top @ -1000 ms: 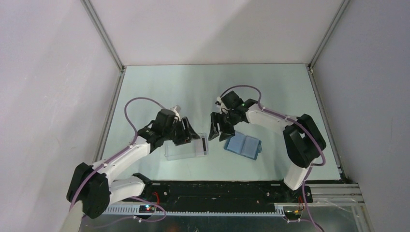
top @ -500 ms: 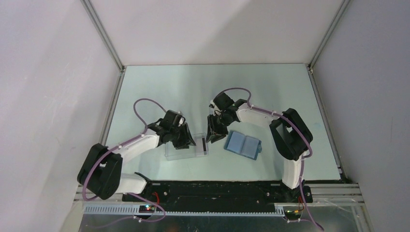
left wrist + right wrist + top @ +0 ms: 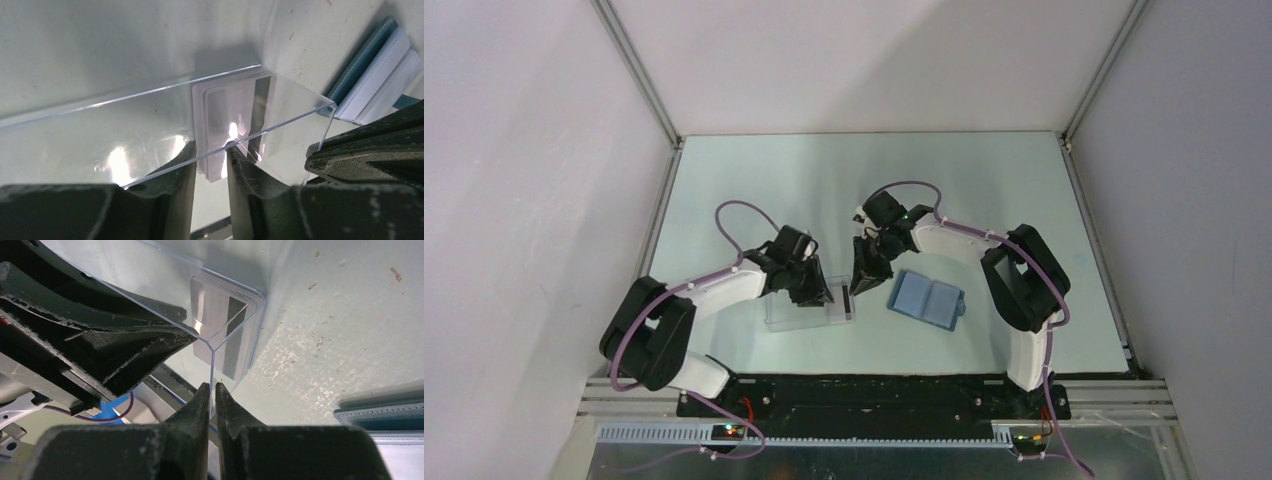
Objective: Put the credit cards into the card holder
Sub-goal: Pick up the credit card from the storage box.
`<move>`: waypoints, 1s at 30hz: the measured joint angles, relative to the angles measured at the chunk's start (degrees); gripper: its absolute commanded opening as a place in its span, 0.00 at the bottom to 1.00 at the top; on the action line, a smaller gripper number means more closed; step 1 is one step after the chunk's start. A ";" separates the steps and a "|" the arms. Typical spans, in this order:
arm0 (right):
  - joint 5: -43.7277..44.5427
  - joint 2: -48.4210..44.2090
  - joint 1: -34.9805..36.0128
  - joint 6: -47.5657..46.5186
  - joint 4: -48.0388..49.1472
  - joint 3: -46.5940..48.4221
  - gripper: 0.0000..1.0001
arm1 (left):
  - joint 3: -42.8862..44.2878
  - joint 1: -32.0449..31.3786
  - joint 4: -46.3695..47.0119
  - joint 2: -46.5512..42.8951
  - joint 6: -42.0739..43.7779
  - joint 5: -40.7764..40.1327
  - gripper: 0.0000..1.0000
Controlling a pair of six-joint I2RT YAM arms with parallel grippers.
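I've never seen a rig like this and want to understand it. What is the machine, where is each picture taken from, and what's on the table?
These are two robot arms bolted at the near edge of a table. The wide picture comes from a fixed camera above and behind them, with the left arm on the left and the right arm on the right. The two close-ups come from small cameras on the wrists. On the table lies a clear plastic box with a stack of whitish, black-striped credit cards at one end. Beside it is an open teal card holder. The left gripper straddles the box's wall with its jaws apart. The right gripper looks pinched on the box's corner edge. No card is held.
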 measured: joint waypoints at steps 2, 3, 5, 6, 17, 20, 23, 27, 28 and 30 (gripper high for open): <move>-0.04 0.00 0.02 -0.02 0.02 0.00 0.10 | 0.33 -0.46 0.33 0.57 -0.02 0.00 0.29; -0.09 0.00 0.02 -0.02 0.04 0.02 0.10 | 0.39 -0.61 0.39 0.68 0.00 0.00 0.28; -0.13 0.02 0.02 -0.02 0.02 0.02 0.10 | 0.50 -0.90 0.57 0.96 0.00 -0.02 0.27; -0.15 0.04 0.04 -0.02 0.02 0.02 0.10 | 0.55 -1.01 0.61 1.07 0.00 -0.04 0.27; -0.39 0.26 0.04 -0.04 -0.04 0.11 0.11 | 0.57 -2.23 0.63 1.22 0.02 -1.33 0.16; -0.57 0.33 0.04 -0.07 -0.13 0.17 0.11 | 0.57 -2.45 0.55 1.29 0.02 -1.95 0.11; -0.61 0.35 0.04 -0.20 -0.31 0.20 0.10 | 0.81 -2.69 0.22 1.29 0.04 -2.25 0.10; -0.72 0.42 0.02 -0.22 -0.33 0.22 0.11 | 1.11 -3.23 -0.24 1.29 0.09 -3.04 0.08; -0.74 0.42 0.02 -0.22 -0.33 0.22 0.11 | 1.18 -3.37 -0.31 1.29 0.09 -3.21 0.07; -0.76 0.44 0.02 -0.22 -0.33 0.22 0.11 | 1.46 -3.61 -0.70 1.29 0.09 -3.54 0.06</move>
